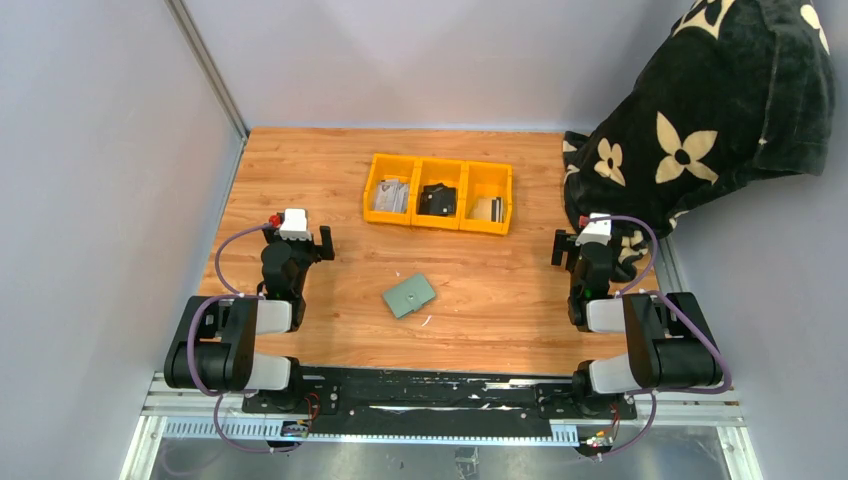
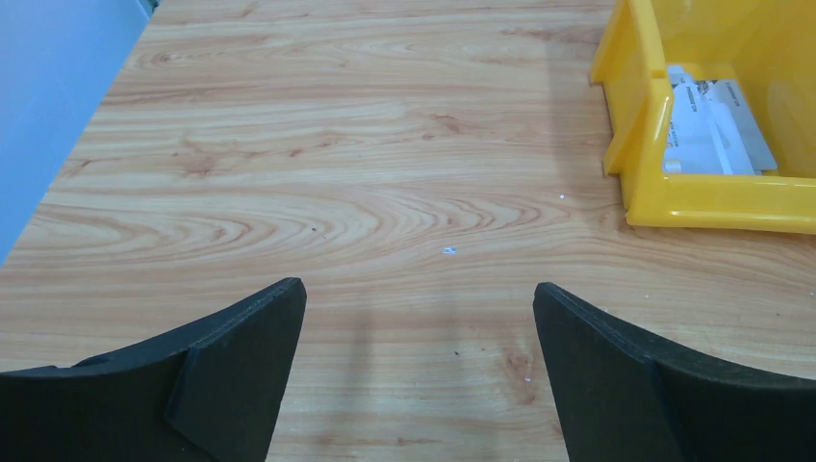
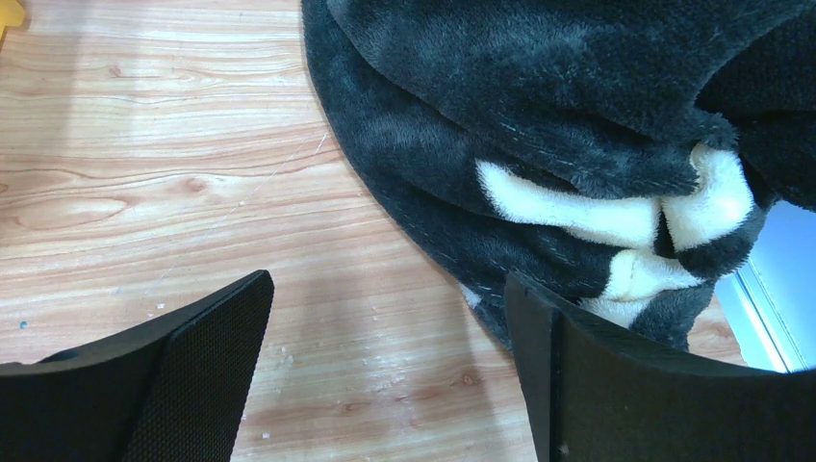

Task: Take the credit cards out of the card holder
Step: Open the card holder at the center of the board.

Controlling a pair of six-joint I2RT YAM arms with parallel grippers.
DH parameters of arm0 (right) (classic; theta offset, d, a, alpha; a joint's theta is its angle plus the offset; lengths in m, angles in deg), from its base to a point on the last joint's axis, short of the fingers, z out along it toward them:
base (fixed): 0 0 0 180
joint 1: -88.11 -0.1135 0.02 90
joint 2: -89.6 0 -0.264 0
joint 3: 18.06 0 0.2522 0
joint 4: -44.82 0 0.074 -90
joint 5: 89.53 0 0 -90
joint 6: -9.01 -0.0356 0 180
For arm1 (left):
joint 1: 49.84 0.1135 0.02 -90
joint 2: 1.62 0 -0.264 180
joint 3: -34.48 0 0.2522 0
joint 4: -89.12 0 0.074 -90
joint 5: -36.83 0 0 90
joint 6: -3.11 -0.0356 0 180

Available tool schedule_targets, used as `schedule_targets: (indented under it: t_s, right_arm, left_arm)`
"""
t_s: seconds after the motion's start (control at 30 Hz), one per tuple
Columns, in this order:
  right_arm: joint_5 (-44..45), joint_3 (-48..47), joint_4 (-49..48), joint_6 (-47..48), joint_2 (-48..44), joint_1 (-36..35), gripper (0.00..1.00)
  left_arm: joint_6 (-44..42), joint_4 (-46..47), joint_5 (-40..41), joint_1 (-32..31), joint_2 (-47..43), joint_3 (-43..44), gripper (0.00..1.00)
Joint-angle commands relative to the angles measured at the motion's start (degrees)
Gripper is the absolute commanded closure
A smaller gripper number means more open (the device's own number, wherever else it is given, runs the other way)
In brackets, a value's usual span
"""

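Observation:
The sage-green card holder (image 1: 410,295) lies closed and flat on the wooden table, at the middle front, between the two arms. No loose credit cards lie beside it; any inside it are hidden. Grey and whitish cards (image 1: 390,194) lie in the left compartment of the yellow bin and show in the left wrist view (image 2: 712,125). My left gripper (image 1: 322,242) is open and empty, left of the holder (image 2: 420,318). My right gripper (image 1: 560,246) is open and empty, right of the holder, near the blanket (image 3: 385,318).
A yellow three-compartment bin (image 1: 439,225) stands at the back middle, with a black object (image 1: 437,199) in its middle compartment and pale items (image 1: 487,208) in the right one. A black blanket with cream flowers (image 1: 700,120) drapes over the back right corner (image 3: 539,115). Grey walls enclose the table.

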State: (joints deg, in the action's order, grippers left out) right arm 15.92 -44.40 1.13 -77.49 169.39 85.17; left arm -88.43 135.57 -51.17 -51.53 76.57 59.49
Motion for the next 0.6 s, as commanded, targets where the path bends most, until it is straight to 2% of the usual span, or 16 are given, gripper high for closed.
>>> schedule_targets:
  t_s: [0.0,0.4,0.47,0.57]
  right_arm:
    - [0.44,0.19,-1.18,-0.17,0.02,0.30,0.07]
    - [0.47,0.06,-1.17,-0.17,0.13,0.30,0.07]
    - [3.14,0.45,-2.23,-0.15,-0.53,-0.20,0.07]
    - [6.17,1.90,-2.72,0.91,-3.90,-1.77,0.07]
  left_arm:
    - [-0.48,0.70,0.90,-0.24,0.34,0.28,0.00]
    - [-0.57,0.75,0.83,-0.16,0.35,0.23,0.00]
    - [-0.86,1.00,0.51,-0.15,-0.07,0.15,0.00]
    - [-0.18,-6.60,0.56,0.54,-5.73,1.63,0.00]
